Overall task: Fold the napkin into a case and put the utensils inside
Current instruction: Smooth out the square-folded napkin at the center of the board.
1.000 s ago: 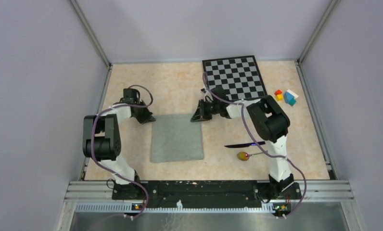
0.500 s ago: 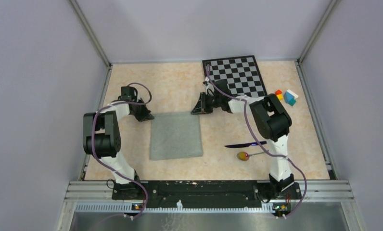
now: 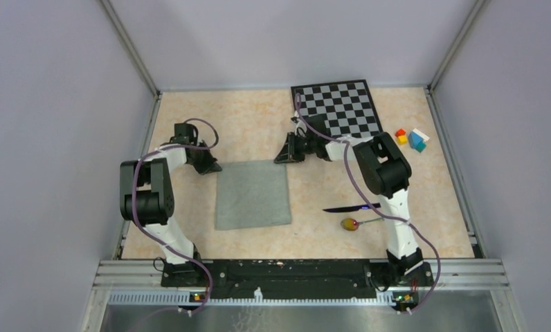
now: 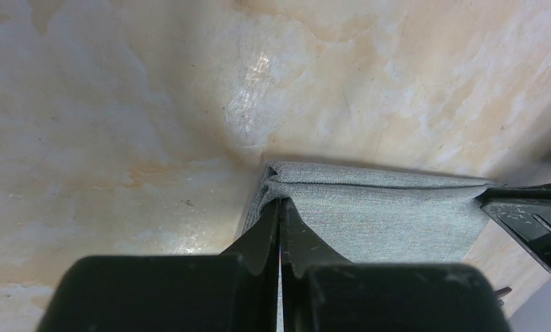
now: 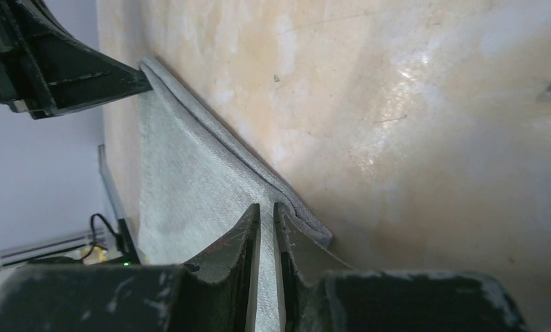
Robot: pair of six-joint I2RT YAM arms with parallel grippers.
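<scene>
Nearest my bases, on my right, lies the spoon (image 3: 360, 222). Its yellow-red bowl points left and its thin handle runs right, until my right arm hides its end. Just beyond it lies the knife (image 3: 347, 207), long axis left to right, with the pointed end toward the napkin (image 3: 253, 196) and the other end cut off behind the same arm.

The napkin lies flat on the counter (image 3: 259, 124) between my two arms, well apart from the spoon and knife, its sides square with the counter's edges. It looks almost square from above, so I cannot name a long axis. Its far edge is doubled, two layers running left to right.

My left claw (image 4: 279, 204) is pressed together on the far left corner, where the cloth puckers up around the tips. My right claw (image 5: 267, 209) is at the far right corner, with only a thin slit between its fingers. I cannot tell whether cloth is caught in that slit.

Farther back, to the right, the chessboard (image 3: 338, 109) lies slightly askew, its near corner hidden by my right wrist. A few small coloured blocks (image 3: 411, 138) sit beside it, too small to sort out.
</scene>
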